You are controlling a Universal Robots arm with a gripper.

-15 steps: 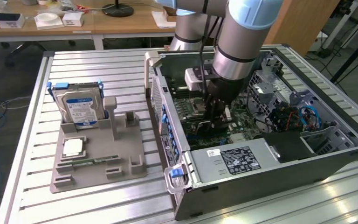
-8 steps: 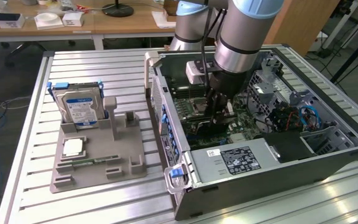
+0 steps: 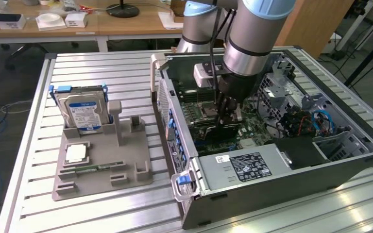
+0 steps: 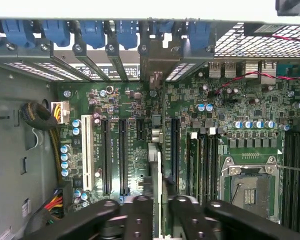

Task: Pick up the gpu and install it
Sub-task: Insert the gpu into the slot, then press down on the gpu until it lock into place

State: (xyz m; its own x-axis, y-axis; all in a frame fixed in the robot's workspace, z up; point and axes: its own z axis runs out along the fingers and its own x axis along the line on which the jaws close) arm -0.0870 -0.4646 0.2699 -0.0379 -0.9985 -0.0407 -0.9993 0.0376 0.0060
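The gpu [image 4: 158,165] stands edge-on over the green motherboard, in line with a long slot. Its pale bracket [image 4: 157,62] sits at the case's rear wall among the blue clips. My gripper [image 4: 161,210] is directly above it, and its two black fingers [image 4: 140,215] are closed in against the card's top edge, one on each side. In the exterior view my gripper [image 3: 227,116] reaches straight down into the open computer case [image 3: 271,179], with the dark gpu [image 3: 224,130] below the fingers, low against the board.
A grey holder [image 3: 102,179] on the exterior view's left carries a silver hard drive [image 3: 83,111], a square chip [image 3: 76,153] and a green memory stick [image 3: 95,168]. Inside the case are empty black slots [image 4: 124,155], a processor socket [image 4: 250,187], cables and the power supply [image 3: 245,167].
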